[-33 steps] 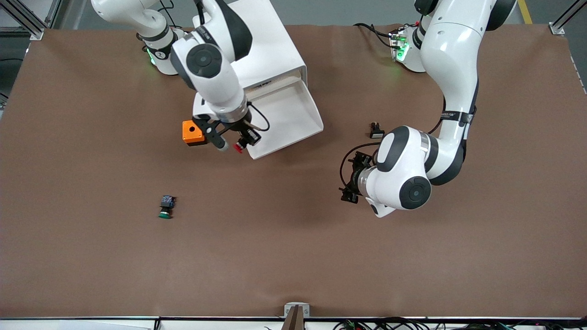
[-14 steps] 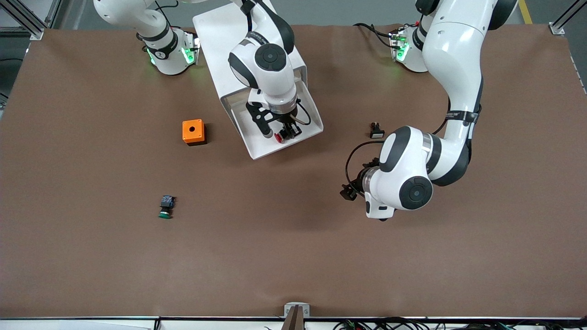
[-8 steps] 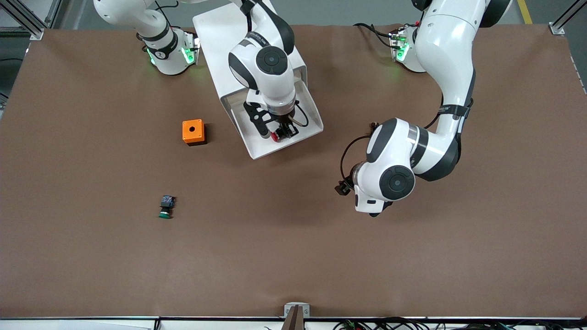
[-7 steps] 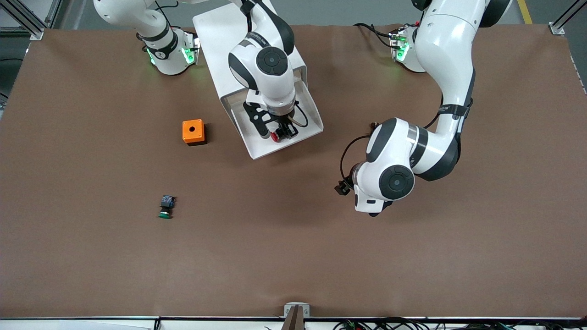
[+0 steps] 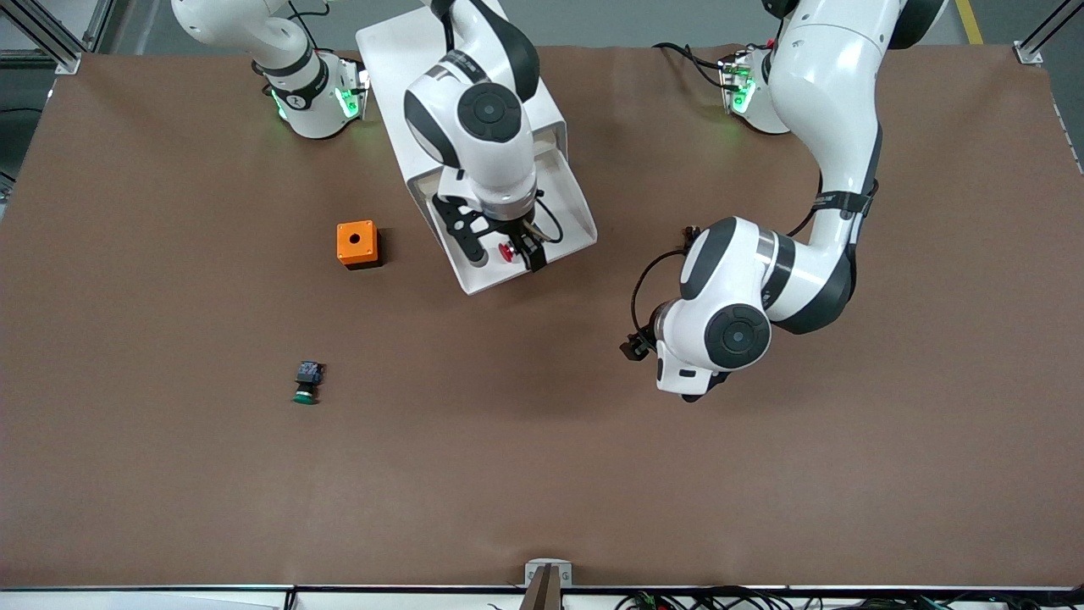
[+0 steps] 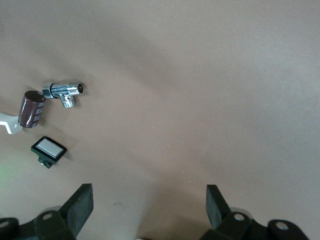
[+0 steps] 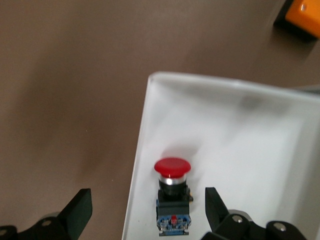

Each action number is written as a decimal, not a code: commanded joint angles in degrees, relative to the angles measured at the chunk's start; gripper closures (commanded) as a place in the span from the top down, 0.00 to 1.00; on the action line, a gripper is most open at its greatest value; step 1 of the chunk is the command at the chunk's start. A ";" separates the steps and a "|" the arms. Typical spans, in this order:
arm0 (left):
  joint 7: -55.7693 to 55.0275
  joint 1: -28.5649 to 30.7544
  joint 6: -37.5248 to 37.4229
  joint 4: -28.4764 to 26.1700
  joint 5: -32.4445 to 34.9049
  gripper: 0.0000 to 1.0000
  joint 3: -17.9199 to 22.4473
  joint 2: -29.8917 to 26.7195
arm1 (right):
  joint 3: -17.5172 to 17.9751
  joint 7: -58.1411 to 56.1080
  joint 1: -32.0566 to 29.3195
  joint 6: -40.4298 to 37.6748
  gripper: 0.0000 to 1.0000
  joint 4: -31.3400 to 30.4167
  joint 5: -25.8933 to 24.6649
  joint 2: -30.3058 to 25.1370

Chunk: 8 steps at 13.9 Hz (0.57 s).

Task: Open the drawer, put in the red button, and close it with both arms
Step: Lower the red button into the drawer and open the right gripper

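Note:
The red button (image 5: 506, 251) lies on its side in the open white drawer (image 5: 578, 213), near the drawer's front wall, free of any fingers. The drawer is pulled out of the white cabinet (image 5: 398, 51). My right gripper (image 5: 506, 259) hangs open just over the button, one finger on each side of it. In the right wrist view the button (image 7: 172, 195) rests on the drawer floor (image 7: 235, 135) close to the rim, between the spread fingers of the right gripper (image 7: 147, 207). My left gripper (image 5: 633, 347) is open and empty over bare table, toward the left arm's end from the drawer; the left wrist view (image 6: 150, 202) shows it too.
An orange box with a hole (image 5: 356, 244) stands beside the drawer toward the right arm's end. A green-capped button (image 5: 306, 383) lies nearer the front camera. The left wrist view shows a small white-faced switch (image 6: 48, 151), a chrome fitting (image 6: 62, 91) and a brown cylinder (image 6: 32, 109).
My right gripper carried the red button from beside the orange box to over the drawer, then opened and let it go. The left arm shifted slightly toward the drawer.

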 commanded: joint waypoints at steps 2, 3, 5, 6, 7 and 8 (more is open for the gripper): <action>5.56 -0.28 0.38 -1.19 1.33 0.99 -0.21 -2.11 | 0.62 -22.18 -8.50 -9.48 1.00 4.57 -0.56 -0.01; 6.53 -0.37 1.87 -1.19 1.33 0.99 -0.82 -2.11 | 0.53 -28.87 -10.96 -11.68 1.00 4.57 -0.56 -0.88; 10.56 -1.24 5.55 -1.63 2.20 0.99 -1.70 -1.93 | 0.53 -39.87 -16.76 -15.38 1.00 4.66 -0.65 -2.64; 11.63 -1.77 6.44 -1.71 2.29 0.99 -1.71 -1.76 | 0.44 -46.45 -20.09 -16.70 1.00 4.66 -0.82 -3.69; 12.33 -2.82 6.45 -1.63 2.64 0.99 -1.79 -1.76 | 0.53 -52.69 -23.43 -17.76 1.00 4.66 -1.00 -4.66; 13.38 -4.31 6.71 -1.63 3.69 0.99 -1.79 -1.67 | 0.53 -59.80 -27.21 -18.55 1.00 4.66 -1.00 -5.63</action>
